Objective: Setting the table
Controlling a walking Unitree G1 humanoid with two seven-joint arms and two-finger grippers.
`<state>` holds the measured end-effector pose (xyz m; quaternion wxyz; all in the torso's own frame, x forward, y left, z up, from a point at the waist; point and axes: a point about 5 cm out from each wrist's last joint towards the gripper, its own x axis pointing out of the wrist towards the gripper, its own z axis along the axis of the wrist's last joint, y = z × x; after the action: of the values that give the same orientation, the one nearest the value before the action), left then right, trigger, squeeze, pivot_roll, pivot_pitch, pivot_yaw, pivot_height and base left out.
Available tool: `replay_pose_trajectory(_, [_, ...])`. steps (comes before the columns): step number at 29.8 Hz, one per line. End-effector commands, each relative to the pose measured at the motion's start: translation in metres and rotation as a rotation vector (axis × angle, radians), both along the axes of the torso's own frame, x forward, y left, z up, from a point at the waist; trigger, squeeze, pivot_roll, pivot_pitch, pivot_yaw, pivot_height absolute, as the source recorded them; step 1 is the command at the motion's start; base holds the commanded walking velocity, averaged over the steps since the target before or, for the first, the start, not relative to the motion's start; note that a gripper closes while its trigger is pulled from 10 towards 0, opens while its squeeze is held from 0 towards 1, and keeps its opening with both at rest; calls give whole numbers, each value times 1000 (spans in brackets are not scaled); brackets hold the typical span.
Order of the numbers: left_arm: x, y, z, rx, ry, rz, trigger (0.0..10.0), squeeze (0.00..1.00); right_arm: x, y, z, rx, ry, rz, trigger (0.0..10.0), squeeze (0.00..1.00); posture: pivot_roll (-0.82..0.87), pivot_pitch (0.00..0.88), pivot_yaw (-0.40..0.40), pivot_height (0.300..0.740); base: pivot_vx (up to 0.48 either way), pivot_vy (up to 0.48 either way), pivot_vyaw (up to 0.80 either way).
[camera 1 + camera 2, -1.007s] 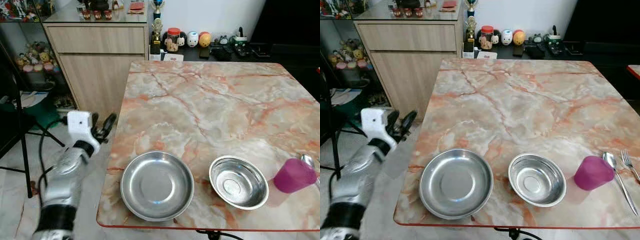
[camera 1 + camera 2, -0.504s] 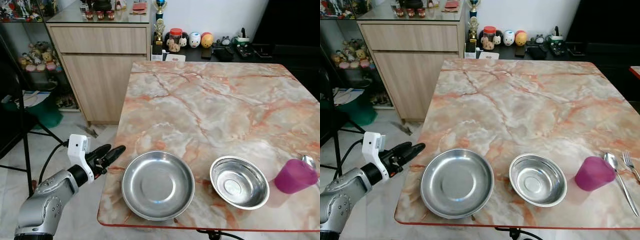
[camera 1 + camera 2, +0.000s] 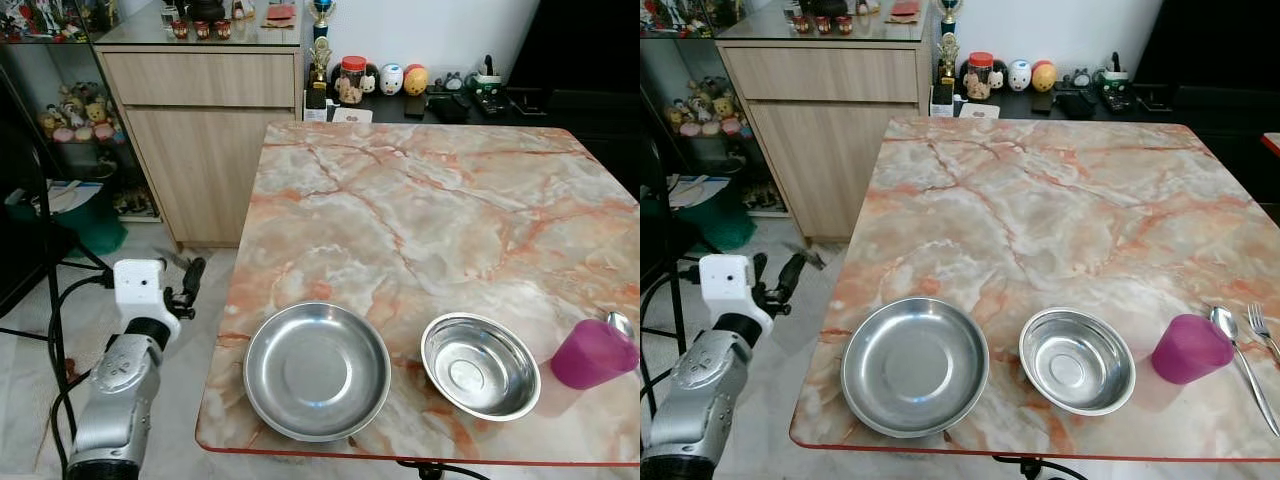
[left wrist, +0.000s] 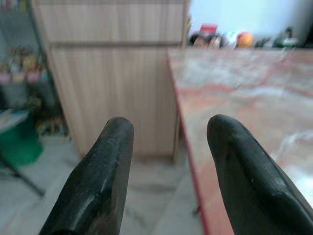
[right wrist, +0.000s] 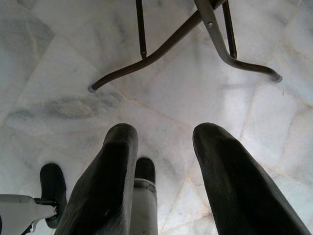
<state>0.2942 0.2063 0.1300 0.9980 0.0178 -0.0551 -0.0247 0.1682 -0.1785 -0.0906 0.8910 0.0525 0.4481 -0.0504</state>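
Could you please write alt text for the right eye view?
A marble table holds a steel plate, steel bowl, pink cup, spoon and fork along its near edge. The left tool hovers open beside the table's left edge.

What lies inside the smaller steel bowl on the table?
The smaller steel bowl holds nothing visible, just its shiny base. What its rim hides of the marble table beneath cannot be seen.

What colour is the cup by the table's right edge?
The cup is translucent pink-magenta, clearest in the right eye view.
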Motion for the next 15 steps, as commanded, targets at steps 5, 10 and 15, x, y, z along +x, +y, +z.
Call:
replay_pose_trajectory(5, [1,-11,-2,47,-61,16,10000,0,0,-1,0,4,-10,-20,10000,0,56,0,-27,740,0,0,0])
replay_pose_trajectory(10, [-1,-16,-7,18,-54,7,10000,0,0,0,0,5,-9,-18,10000,0,61,0,-30,740,0,0,0])
replay_pose_trajectory(15, [1,-22,-6,-9,-65,-21,10000,0,0,-1,0,4,-11,-20,10000,0,60,0,-30,740,0,0,0])
